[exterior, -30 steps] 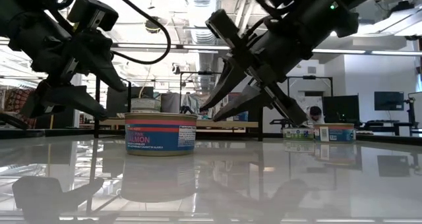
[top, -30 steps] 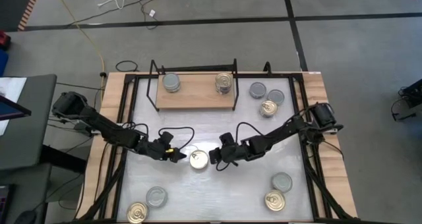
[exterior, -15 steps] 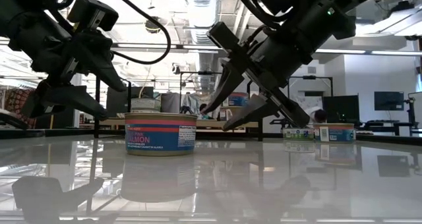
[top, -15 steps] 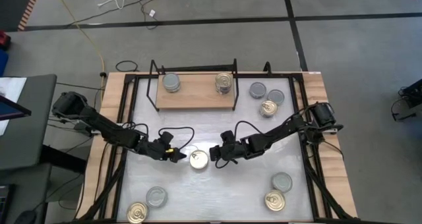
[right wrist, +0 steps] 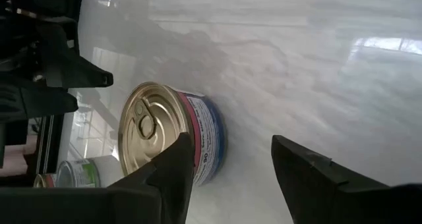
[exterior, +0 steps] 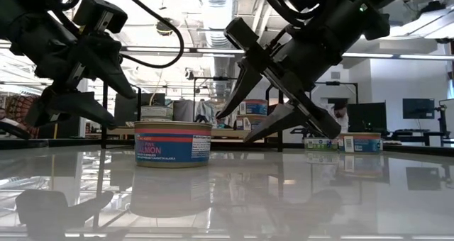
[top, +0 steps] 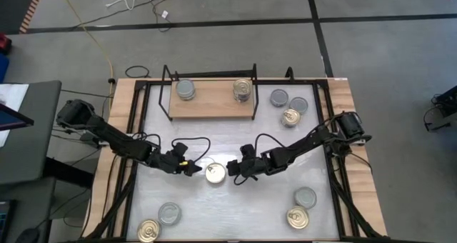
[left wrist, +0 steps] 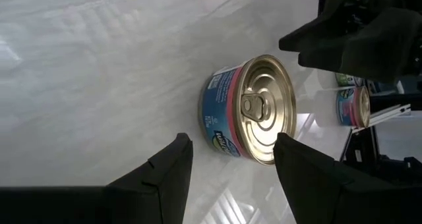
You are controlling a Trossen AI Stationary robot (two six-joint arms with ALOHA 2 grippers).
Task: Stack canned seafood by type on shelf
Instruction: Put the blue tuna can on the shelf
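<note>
- We see the left gripper just beside the left of a small round flat gold-topped tin with a ring pull and a blue-and-red label, which stands upright near the middle of the glossy white tabletop; its jaws are spread and hold nothing.
- The right gripper hangs just beside the right of the same tin; its jaws are spread too, clear of the tin and holding nothing.
- In the low view both grippers hang above the tabletop, one on each side of the tin, neither touching it.
- We count two stacks on the light wooden shelf board in its thin black wire frame: a grey-topped stack toward its left end and a gold-topped stack toward its right end. How many tins each stack holds we cannot tell.
- Right of the shelf stand three tins: two grey-topped and one gold-topped.
- Near the front left corner we count one grey-topped tin and one gold-topped tin; near the front right, one grey-topped and one gold-topped.
- The shelf board is bare between its two stacks, and the tabletop is open between the middle tin and the shelf.
</note>
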